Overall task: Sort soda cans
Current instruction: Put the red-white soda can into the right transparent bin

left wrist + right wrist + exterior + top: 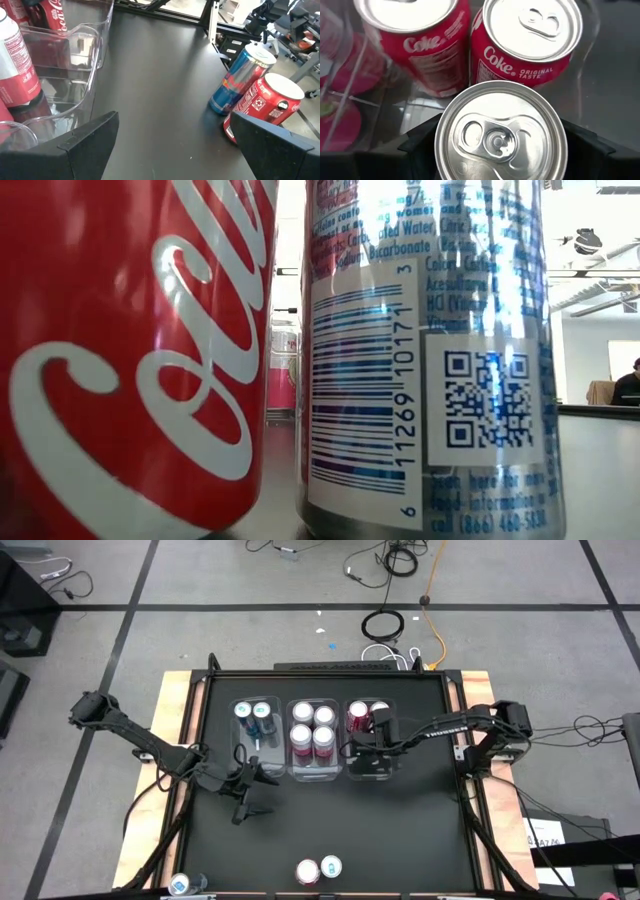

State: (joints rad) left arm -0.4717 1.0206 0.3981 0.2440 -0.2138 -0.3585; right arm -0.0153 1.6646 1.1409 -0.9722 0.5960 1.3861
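Three clear bins stand side by side mid-table. The left bin [238, 745] holds teal soda cans [252, 712], the middle bin [311, 774] pink-and-white cans [312, 735], and the right bin [372, 772] red cans [525, 40]. My right gripper [372, 740] is over the right bin, shut on a can [502, 135] whose silver top faces up. My left gripper [250, 795] hangs open over bare table near the left bin. A red can [265, 105] and a blue-and-silver can [240, 80] stand at the table's near edge. My right gripper has the can between its two fingers [420, 145], one on each side just under the rim [442, 142]. It comes from above, slanting down. The can stays upright beside the two red cans. The can's own top hides its body and its bottom.
Another can [180, 885] stands at the near left corner. Open black tabletop [400, 830] lies between the bins and the two cans at the near edge. In the low view those two cans [130, 360] fill the picture.
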